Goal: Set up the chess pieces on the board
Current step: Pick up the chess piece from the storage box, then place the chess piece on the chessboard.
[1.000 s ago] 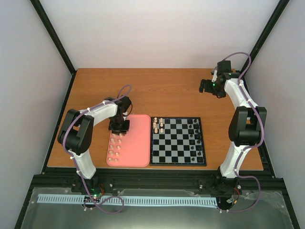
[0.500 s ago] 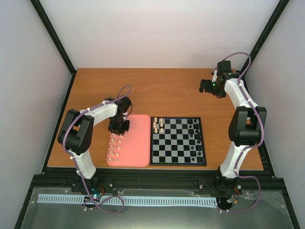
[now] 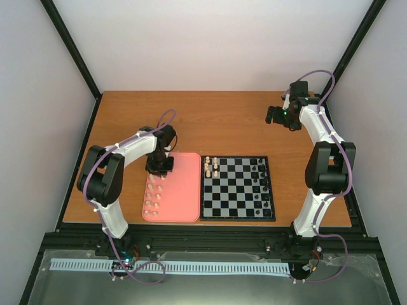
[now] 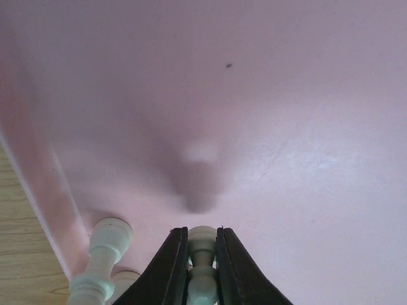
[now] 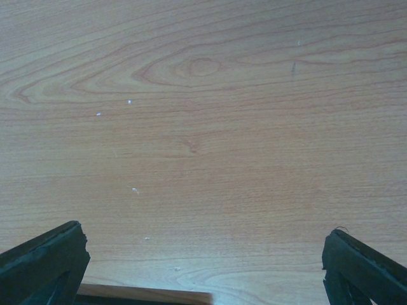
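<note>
- While about six white chess pieces (image 3: 212, 166) are standing on the board (image 3: 235, 190), roughly ten are waiting on the pink tray (image 3: 184, 197).
- Left gripper (image 4: 202, 232) is pinching a pawn (image 4: 202, 254) there.
- Right gripper (image 5: 203, 234) is hovering, spread wide.

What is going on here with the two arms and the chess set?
The left gripper is shut on one cream-white chess piece over the pink tray, where more white pieces wait. A few white pieces already stand on the board, opposite the black ones. The right gripper hangs open above the table.
</note>
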You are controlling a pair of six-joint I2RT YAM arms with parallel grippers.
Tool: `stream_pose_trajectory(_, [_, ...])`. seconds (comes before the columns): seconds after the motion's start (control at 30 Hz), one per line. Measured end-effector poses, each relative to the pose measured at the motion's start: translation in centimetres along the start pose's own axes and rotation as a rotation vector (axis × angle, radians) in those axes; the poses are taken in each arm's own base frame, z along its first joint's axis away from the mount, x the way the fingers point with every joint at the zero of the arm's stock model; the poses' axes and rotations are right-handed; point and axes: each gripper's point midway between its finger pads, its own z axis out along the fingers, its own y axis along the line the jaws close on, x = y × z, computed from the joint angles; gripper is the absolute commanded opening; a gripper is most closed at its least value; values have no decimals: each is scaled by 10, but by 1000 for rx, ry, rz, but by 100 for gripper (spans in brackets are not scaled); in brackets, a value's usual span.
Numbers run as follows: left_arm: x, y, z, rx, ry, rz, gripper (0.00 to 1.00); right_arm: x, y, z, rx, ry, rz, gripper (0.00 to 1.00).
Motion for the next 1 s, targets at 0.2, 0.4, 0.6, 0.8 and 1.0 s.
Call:
stream_pose_trajectory(0.2, [-10,-35,-26,28,-50,82,1,0,0,0,0,0,0,100])
stream_pose_trajectory(0.4, [-3,-116,-53,110,-86,268,1,0,0,0,0,0,0,100])
stream_pose_trajectory(0.6, [12,-167,-60,130,-60,403,1,0,0,0,0,1,0,100])
stream_pose_trajectory(0.8, [21,-191,-57,128,-38,475,1,1,0,1,1,2,0,100])
stream_pose_trajectory(1.0, [27,-209,-40,109,-12,525,1,4,-1,3,3,10,1,100])
